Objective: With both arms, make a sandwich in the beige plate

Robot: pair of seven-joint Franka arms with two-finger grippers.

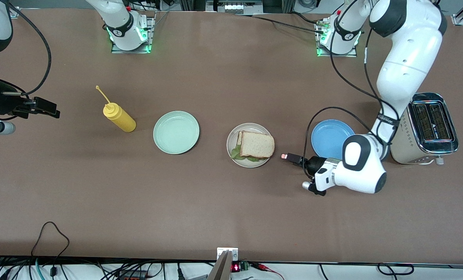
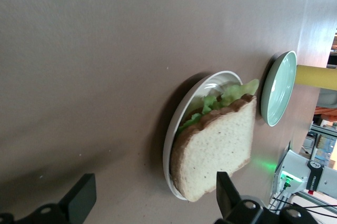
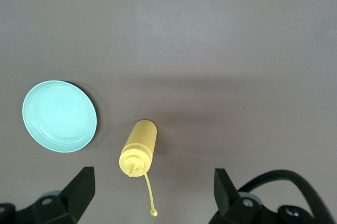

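Sandwich [image 1: 256, 144] sits assembled on the beige plate [image 1: 231, 141], mid-table: top bread slice lying flat, green lettuce poking out at the edge toward the front camera and the right arm's end, a second slice edge peeking beside it. Left gripper [image 2: 152, 195] is low, just off the plate on the left arm's end, fingers [image 2: 81, 197] spread wide w/ nothing between them; from the left wrist cam the sandwich shows right between the two pads but apart from them, no contact. Left arm bends down from its base, wrist over the blue plate [image 1: 328, 136], which sits beside the toaster [image 1: 430, 126] near that end of the table. Cables loop round the blue plate's rim. Right gripper [image 3: 152, 195] hangs up over the table at the right arm's end, jaws also wide apart, empty, waiting; its wrist cam looks down on the yellow squeeze bottle [image 1: 119, 116] standing upright w/ its cap strap trailing, and the mint-green plate [image 1: 176, 132] beside it. Green plate sits btwn bottle and beige plate, all three well apart. Plenty of bare brown table [image 1: 216, 210] nearer the front camera; table edge w/ wiring runs along there.
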